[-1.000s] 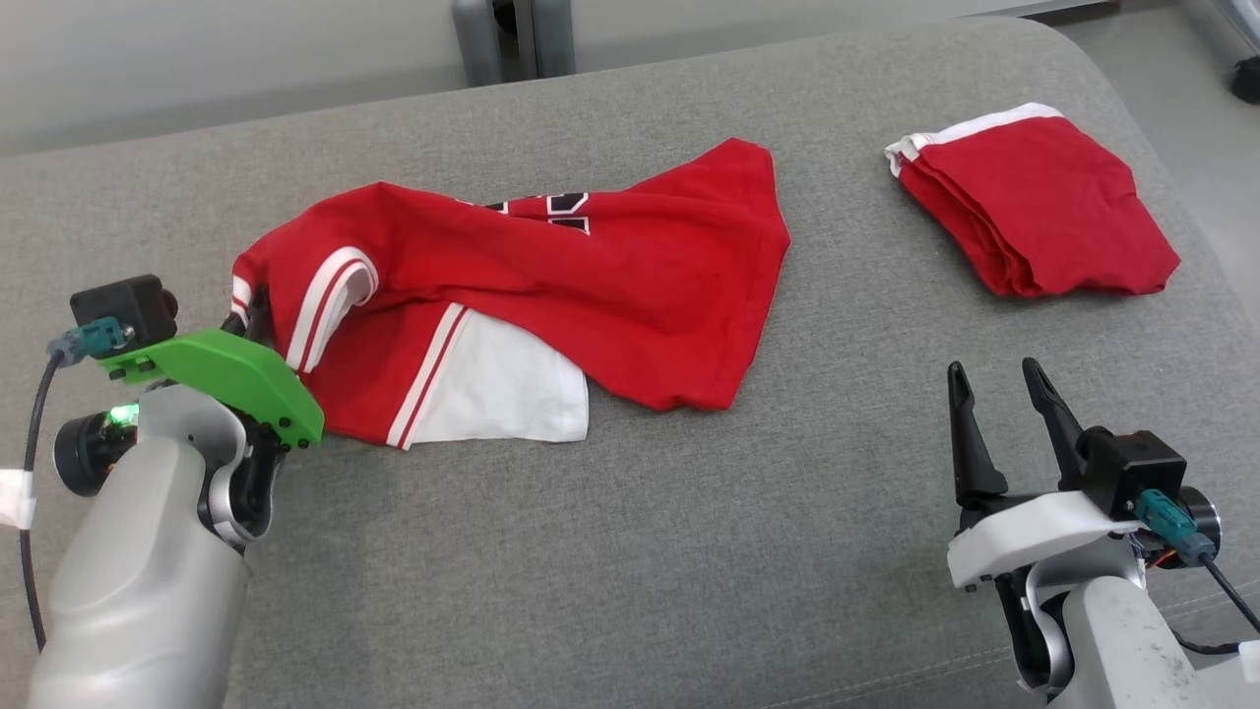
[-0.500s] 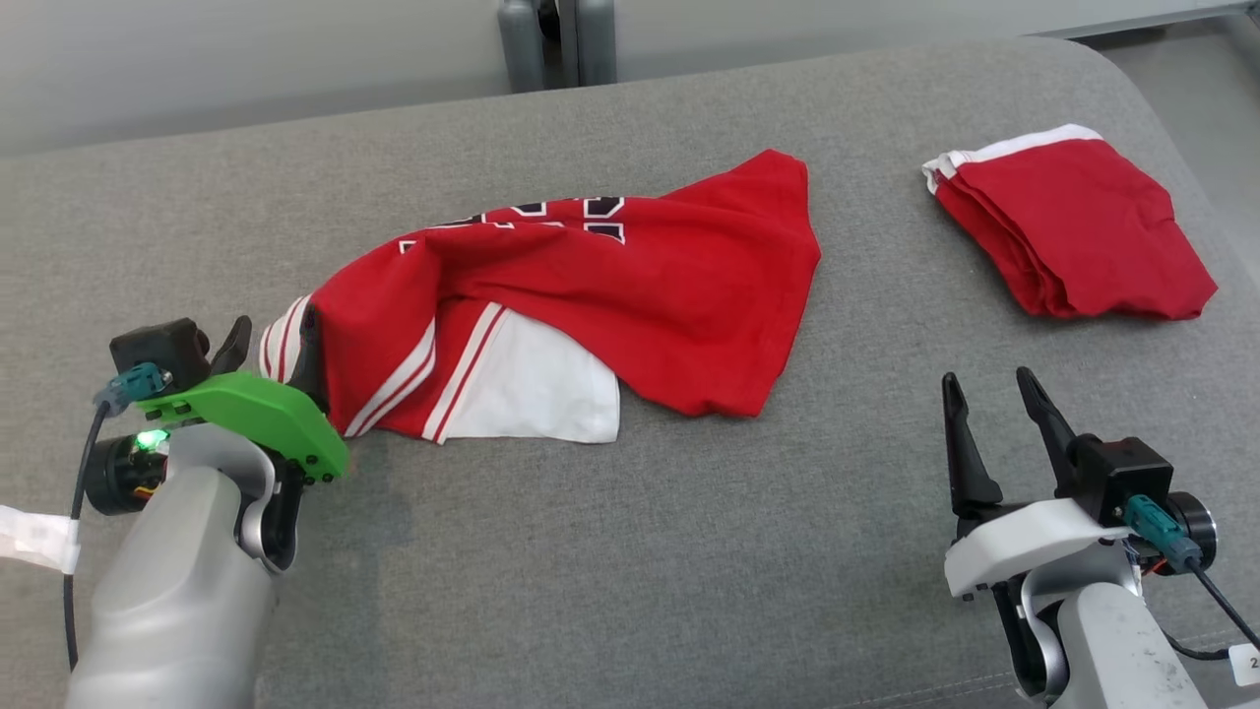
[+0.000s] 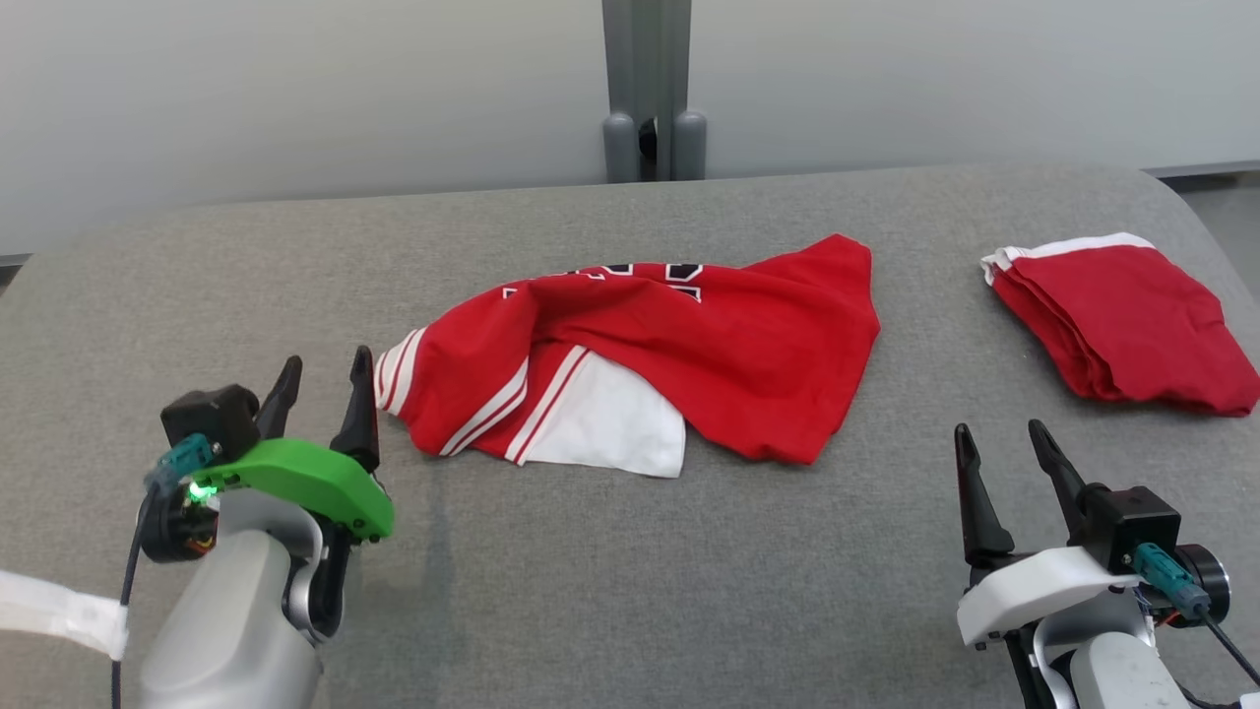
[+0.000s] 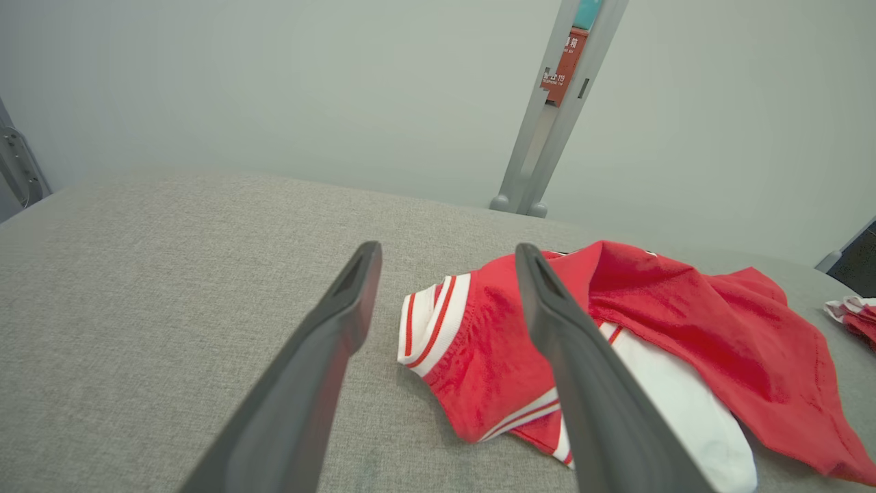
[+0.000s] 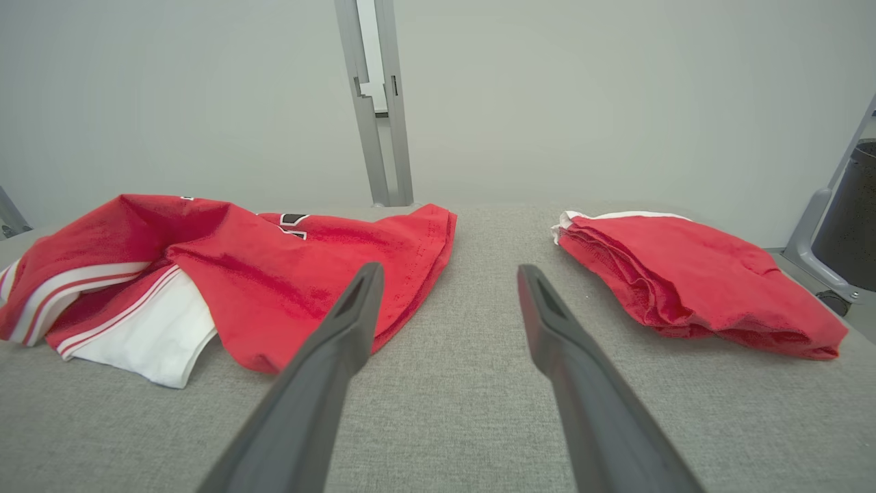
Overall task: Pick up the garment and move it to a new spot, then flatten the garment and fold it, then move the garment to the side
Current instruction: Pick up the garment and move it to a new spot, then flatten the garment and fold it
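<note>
HEAD VIEW: My left hand (image 3: 327, 359) stands open at the lower left, its 2 dark fingers spread and gripping nothing, just beside the striped cuff (image 3: 399, 359) of the red garment (image 3: 689, 345). The garment lies crumpled near the middle of the gray fabric tabletop (image 3: 640, 571), with a white panel (image 3: 615, 433) showing at its near edge and dark lettering on its far side. My right hand (image 3: 998, 429) waits open and empty at the lower right, well apart from the garment. A second red piece, the folded garment (image 3: 1132, 325), lies at the far right of the tabletop. A gray post (image 3: 650, 89) rises against the pale wall behind.

LEFT WRIST VIEW: My left hand (image 4: 448, 248) is spread wide above the tabletop (image 4: 171, 274). The striped cuff (image 4: 434, 322) lies ahead in the gap between the 2 fingers, and the garment (image 4: 684, 315) trails away to the right. A corner of the folded garment (image 4: 855, 311) shows at the right edge.

RIGHT WRIST VIEW: My right hand (image 5: 450, 268) is open over bare tabletop (image 5: 465, 411), holding nothing. The garment (image 5: 274, 274) lies to the left of its fingers, the folded garment (image 5: 684, 274) to the right, the 2 pieces apart.
</note>
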